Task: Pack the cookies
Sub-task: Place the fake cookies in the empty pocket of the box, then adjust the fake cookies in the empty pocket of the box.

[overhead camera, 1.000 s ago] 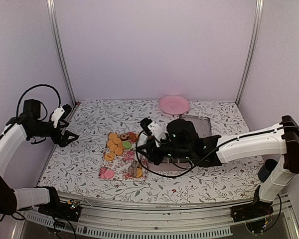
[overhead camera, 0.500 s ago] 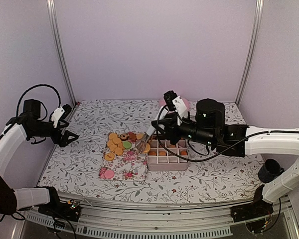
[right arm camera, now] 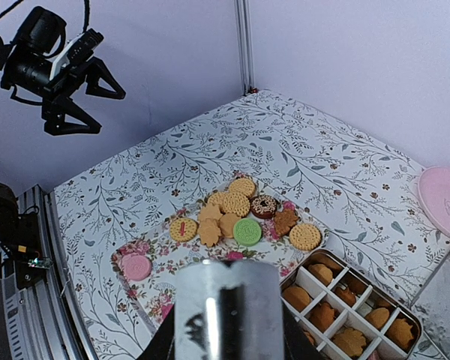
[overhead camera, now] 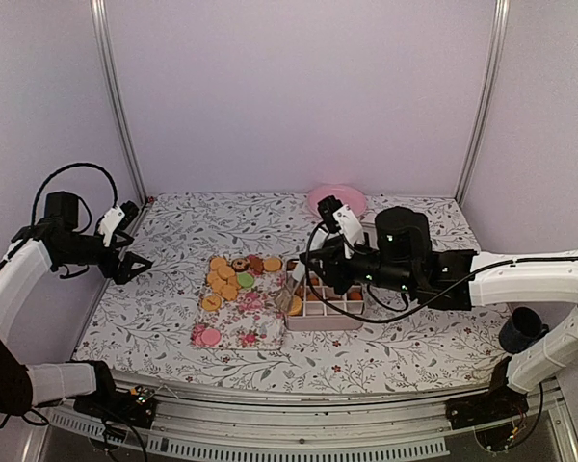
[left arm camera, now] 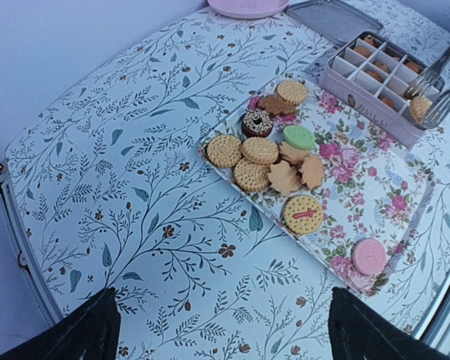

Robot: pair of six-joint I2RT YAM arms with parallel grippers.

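Your right gripper (overhead camera: 290,292) is held high at the near-left corner of the divided box (left arm camera: 360,101), pinching one golden cookie (left arm camera: 420,108), with its arm stretched across the desk (left arm camera: 135,172). Your left gripper (overhead camera: 140,270) hangs spread wide, well off to the left. Twelve loose cookies (left arm camera: 259,150) lie on one floral tray (left arm camera: 375,187) beside the box: ten golden or brown, one green, one pink. The left wrist view shows the pinch, while the right wrist view hides it and shows filled compartments.

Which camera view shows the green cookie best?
The left wrist view: the green cookie lies large and clear. The right wrist view shows it smaller; the top view, only a tiny dot.
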